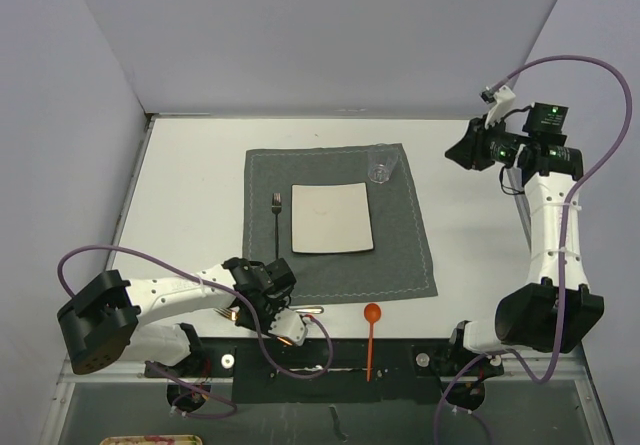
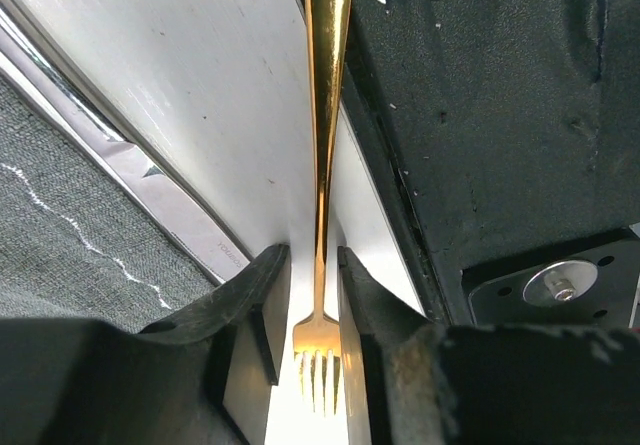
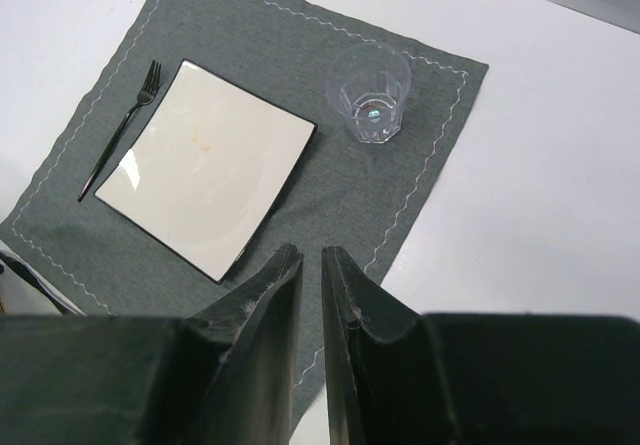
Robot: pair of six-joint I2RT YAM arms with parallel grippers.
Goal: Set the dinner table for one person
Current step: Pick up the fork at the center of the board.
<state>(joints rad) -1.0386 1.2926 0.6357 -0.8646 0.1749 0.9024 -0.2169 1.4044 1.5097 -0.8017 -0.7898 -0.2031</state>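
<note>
The large white matte dinner table (image 1: 200, 165), under both arms, looked rigid, slick, ungraspable. At its near edge the left gripper (image 2: 313, 260) straddled a thin gold fork (image 2: 322, 165), jaws narrowly open; the right gripper (image 3: 311, 257) hung barely parted, empty.

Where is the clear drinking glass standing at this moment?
In the top view, the clear glass stands on the far right corner of the grey placemat, just beyond the square plate's far right corner.
</note>
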